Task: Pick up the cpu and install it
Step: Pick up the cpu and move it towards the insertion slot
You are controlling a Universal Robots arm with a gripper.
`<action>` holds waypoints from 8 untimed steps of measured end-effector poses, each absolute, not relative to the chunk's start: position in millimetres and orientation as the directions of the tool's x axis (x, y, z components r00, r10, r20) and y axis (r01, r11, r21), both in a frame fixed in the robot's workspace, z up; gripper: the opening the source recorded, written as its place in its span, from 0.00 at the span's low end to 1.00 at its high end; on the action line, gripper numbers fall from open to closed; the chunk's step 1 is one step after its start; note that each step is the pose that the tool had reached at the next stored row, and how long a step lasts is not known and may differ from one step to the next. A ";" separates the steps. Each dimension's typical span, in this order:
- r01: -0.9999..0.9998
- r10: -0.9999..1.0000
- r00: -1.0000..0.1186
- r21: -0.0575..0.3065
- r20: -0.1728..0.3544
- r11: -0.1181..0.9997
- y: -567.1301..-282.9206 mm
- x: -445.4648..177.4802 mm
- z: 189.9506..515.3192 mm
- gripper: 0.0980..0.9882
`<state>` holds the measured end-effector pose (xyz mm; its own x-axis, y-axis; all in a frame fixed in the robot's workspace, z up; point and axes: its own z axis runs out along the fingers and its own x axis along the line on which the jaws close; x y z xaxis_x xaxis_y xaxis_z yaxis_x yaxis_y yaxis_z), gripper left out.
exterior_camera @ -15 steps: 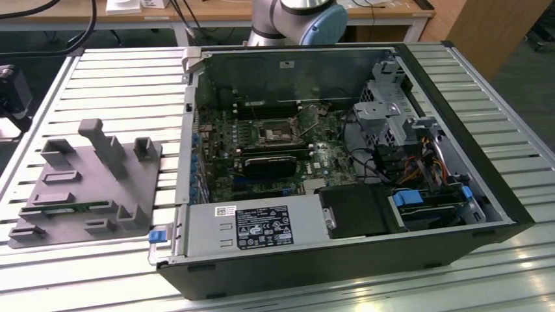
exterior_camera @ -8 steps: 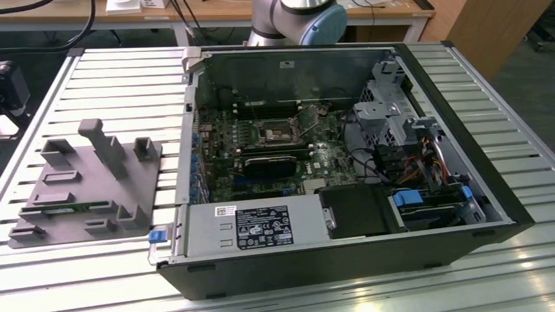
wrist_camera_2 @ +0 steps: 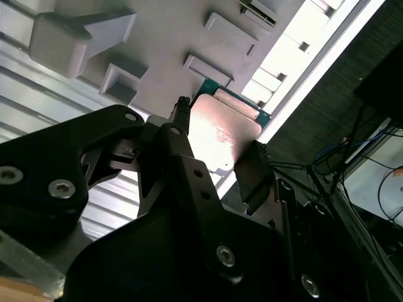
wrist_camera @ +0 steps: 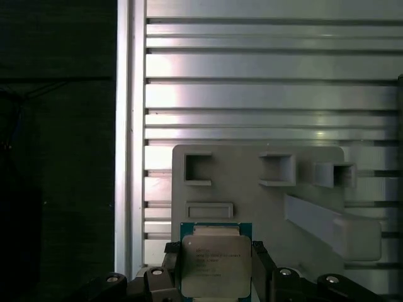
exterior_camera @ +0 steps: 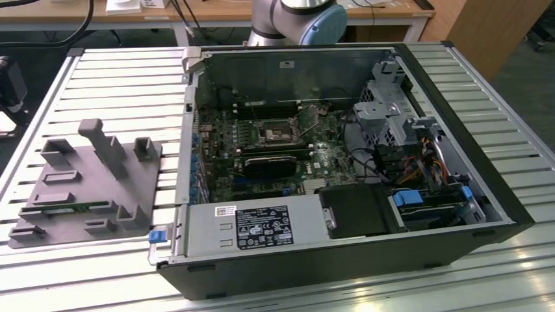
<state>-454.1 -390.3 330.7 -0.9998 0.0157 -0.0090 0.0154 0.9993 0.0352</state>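
The cpu, a flat square chip with a silvery top and a green edge, sits between the two black fingers of my gripper. In both wrist views the fingers press on its opposite edges, so the gripper is shut on it. The second wrist view shows the cpu from the side, with one finger on one edge and the other finger on the far edge. The grey fixture plate with its raised slots lies right behind the chip. The black-framed motherboard socket sits inside the open computer case.
The open computer case fills the middle of the ribbed metal table. The grey fixture with upright blocks stands at the exterior view's left. The arm's base rises behind the case. The table edge borders dark floor.
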 end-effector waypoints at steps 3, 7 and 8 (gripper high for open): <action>0.015 0.016 -1.000 0.035 -0.009 0.999 -389.9 -454.1 332.9 0.49; 0.015 0.016 -1.000 0.035 -0.009 0.999 -389.4 -454.1 335.9 0.49; 0.015 0.016 -1.000 0.035 -0.009 0.999 -389.4 -454.1 336.6 0.49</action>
